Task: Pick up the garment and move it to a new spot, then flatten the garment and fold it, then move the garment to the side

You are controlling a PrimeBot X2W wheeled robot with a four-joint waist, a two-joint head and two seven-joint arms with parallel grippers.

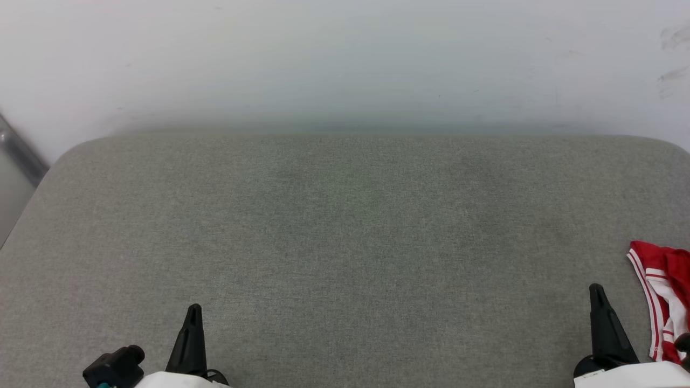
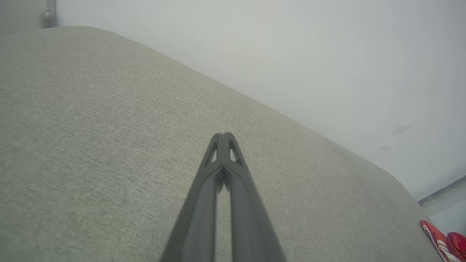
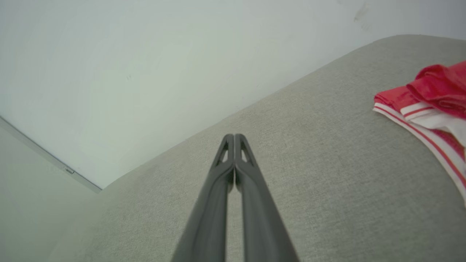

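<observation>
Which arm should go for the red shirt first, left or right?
The right. The garment lies bunched at the right edge of the grey surface, just beside the right pincer; the left pincer sits far across. Both are shut.

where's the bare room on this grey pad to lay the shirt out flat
Nearly all of the grey pad is bare: the whole stretch from the wall down to the left gripper and right gripper, and between them. Only the right edge is taken, where the bunched garment lies beside the right gripper.
</observation>
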